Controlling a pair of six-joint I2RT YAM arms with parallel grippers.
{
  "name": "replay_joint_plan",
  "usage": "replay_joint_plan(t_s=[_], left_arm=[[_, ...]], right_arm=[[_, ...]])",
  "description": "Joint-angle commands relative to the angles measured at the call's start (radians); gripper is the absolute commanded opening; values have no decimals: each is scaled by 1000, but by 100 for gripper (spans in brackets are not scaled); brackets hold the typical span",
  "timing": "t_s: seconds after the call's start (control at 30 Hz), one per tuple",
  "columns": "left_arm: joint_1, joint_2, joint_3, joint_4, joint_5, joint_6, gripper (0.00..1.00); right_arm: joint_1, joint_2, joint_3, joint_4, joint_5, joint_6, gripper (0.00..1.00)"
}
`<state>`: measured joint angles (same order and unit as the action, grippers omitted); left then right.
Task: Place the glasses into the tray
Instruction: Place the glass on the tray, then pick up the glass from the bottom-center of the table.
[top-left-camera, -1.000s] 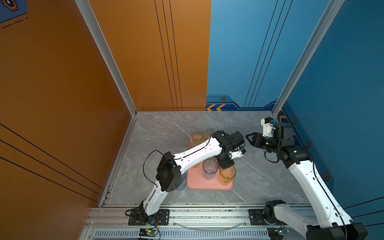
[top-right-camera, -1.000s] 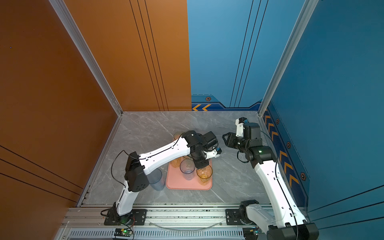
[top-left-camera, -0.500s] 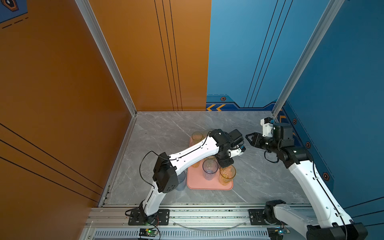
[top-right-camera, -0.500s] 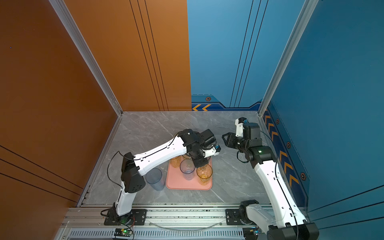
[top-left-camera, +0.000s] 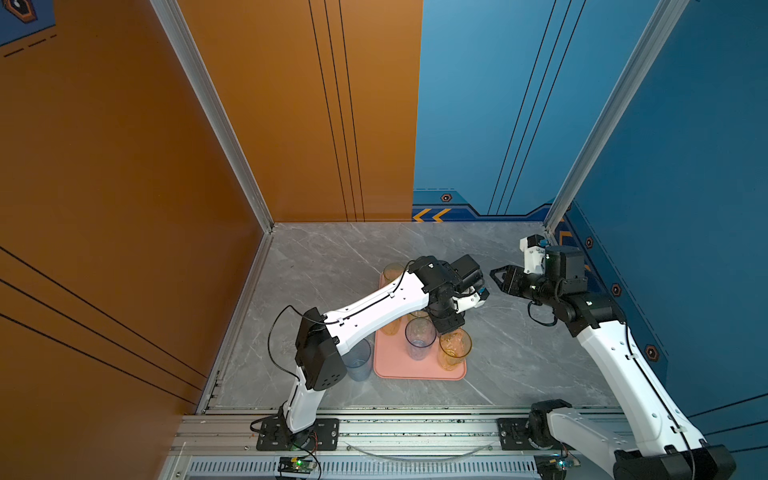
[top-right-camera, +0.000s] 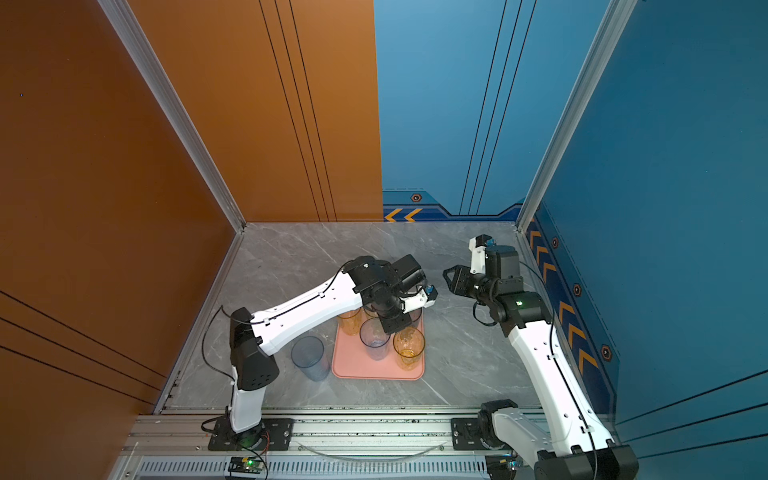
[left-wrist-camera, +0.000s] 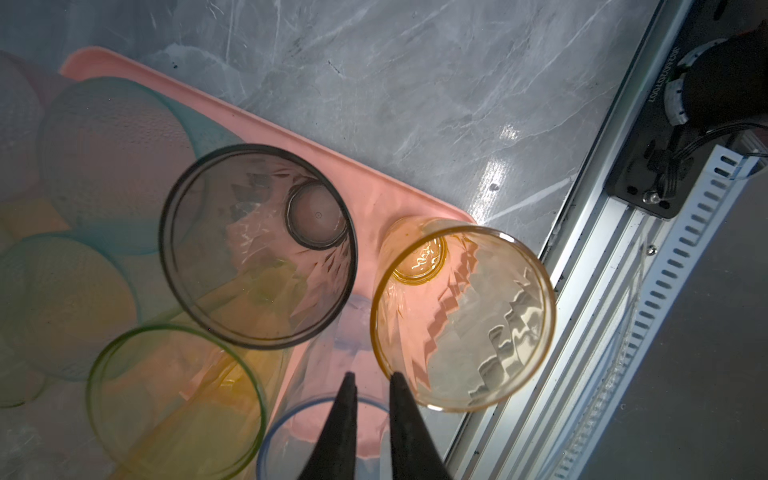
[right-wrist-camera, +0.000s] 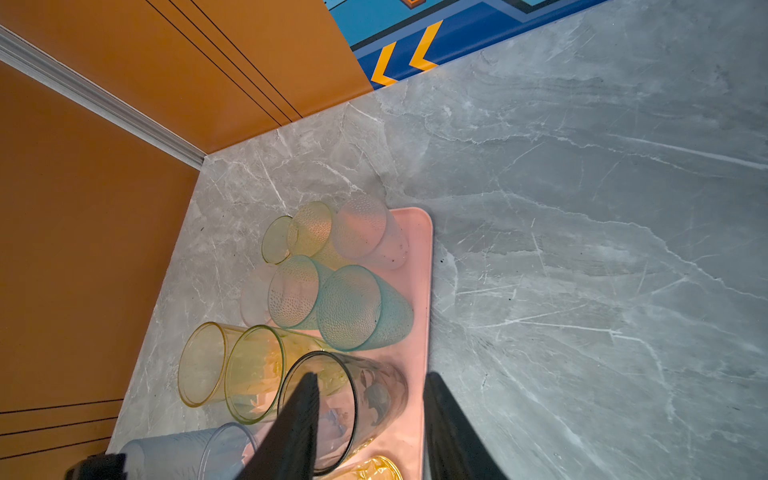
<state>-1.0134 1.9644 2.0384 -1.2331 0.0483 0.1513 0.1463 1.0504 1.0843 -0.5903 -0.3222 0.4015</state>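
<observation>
The salmon-pink tray (top-left-camera: 390, 368) lies on the grey table between both arms, with several tinted glasses standing on it. An amber glass (top-left-camera: 455, 347) stands at its near right corner, and a grey dark-rimmed glass (top-left-camera: 419, 338) is beside it. My left gripper (left-wrist-camera: 372, 374) hovers just above their rims, over a blue-rimmed glass (left-wrist-camera: 291, 432). Its jaws are open by a narrow gap, with nothing between them. My right gripper (top-left-camera: 500, 278) hangs open and empty in the air to the right of the tray. A blue-grey glass (top-left-camera: 357, 363) stands on the table left of the tray.
Short dimpled teal, pinkish and yellow glasses (right-wrist-camera: 353, 307) crowd the tray's far end. Tall yellow-green ones (right-wrist-camera: 253, 370) stand nearer. Bare marble table (right-wrist-camera: 582, 291) stretches right of the tray. An aluminium rail (top-left-camera: 415, 428) runs along the front, and orange and blue walls enclose the other sides.
My left arm's wrist and elbow have shifted a little to the left, while the amber glass stayed in place. The right arm has not moved.
</observation>
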Motion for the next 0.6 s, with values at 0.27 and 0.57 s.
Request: replay_joint_plan(t_s=[0.27, 0.57], left_arm=[[159, -374, -220, 1, -101, -243, 15], [353, -703, -571, -10, -118, -488, 15]], right_arm=[[14, 27, -20, 64, -77, -32, 41], [73, 83, -57, 151, -161, -32, 41]])
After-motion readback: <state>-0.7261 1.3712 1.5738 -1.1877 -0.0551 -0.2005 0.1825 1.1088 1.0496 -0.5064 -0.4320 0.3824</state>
